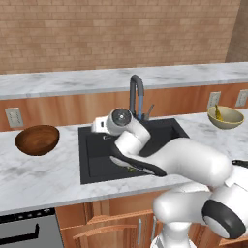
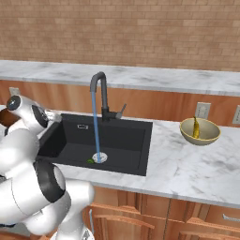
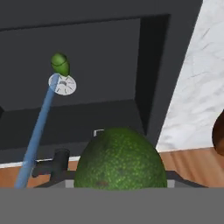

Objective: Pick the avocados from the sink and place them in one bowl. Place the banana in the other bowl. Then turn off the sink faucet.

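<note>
My gripper (image 1: 97, 127) hovers over the left rim of the black sink (image 1: 94, 160), shut on a green avocado (image 3: 120, 159) that looms large at the bottom of the hand view. A second avocado (image 3: 60, 64) lies on the sink floor beside the silver drain (image 3: 62, 85), also seen as a green speck (image 2: 90, 161). The banana (image 2: 195, 127) rests in the pale bowl (image 2: 201, 136) on the right counter. The dark brown bowl (image 1: 37, 140) stands on the left counter. Water (image 2: 96, 126) runs from the faucet (image 2: 101, 89).
The marble counter (image 1: 43, 179) flanks the sink on both sides. Behind it are a wooden backsplash with wall sockets (image 1: 14, 117) and a raised marble ledge (image 1: 63, 82). My own arm (image 1: 169, 160) lies across the sink's front right.
</note>
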